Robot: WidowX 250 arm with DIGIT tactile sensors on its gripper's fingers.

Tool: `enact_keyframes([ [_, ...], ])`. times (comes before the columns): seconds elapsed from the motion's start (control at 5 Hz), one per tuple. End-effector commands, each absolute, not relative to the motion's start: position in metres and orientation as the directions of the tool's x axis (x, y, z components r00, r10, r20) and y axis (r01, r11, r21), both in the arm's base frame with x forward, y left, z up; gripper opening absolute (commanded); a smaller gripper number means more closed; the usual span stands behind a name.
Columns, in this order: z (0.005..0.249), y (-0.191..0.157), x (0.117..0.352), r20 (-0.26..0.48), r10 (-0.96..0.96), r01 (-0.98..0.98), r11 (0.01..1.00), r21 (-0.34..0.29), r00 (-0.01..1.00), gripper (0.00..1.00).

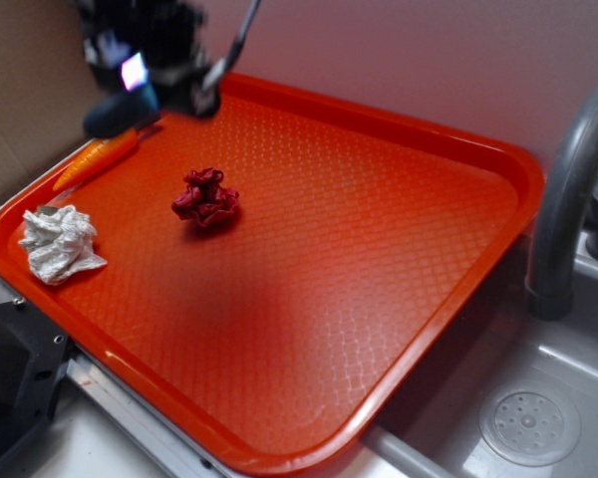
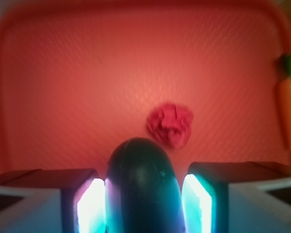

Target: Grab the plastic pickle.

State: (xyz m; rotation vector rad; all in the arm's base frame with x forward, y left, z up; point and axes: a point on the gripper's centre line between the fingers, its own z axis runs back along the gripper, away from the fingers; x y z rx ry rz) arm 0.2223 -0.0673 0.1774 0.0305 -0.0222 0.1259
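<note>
Plastic pickle (image 2: 141,187): one, pinched between the end effector (image 2: 144,204) pads. Orange tray (image 1: 429,159) contents: one carrot (image 1: 98,159), one red wad (image 1: 206,198), one white wad (image 1: 58,242).

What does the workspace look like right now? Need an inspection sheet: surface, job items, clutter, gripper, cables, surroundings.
Surface: orange textured plastic tray, resting over the edge of a grey sink.
Job's things: dark blue-green oblong plastic pickle sits between the gripper's fingers; in the exterior view it appears lifted just above the tray's far left corner.
Clutter: orange toy carrot with green top by the tray's left rim; crumpled red cloth mid-tray; crumpled white cloth at the near left corner.
Grippers: gripper shut on the pickle, lit pads on both sides.
Cables: thin dark rod or cable beside the arm; cannot tell which.
Surroundings: grey faucet, sink drain, cardboard backdrop at left.
</note>
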Motion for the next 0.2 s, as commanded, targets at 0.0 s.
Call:
enact_keyframes([
  [0.0,0.2206,-0.0784,0.2150,0.106,0.123,-0.124,0.992,-0.001,0.987,0.00],
])
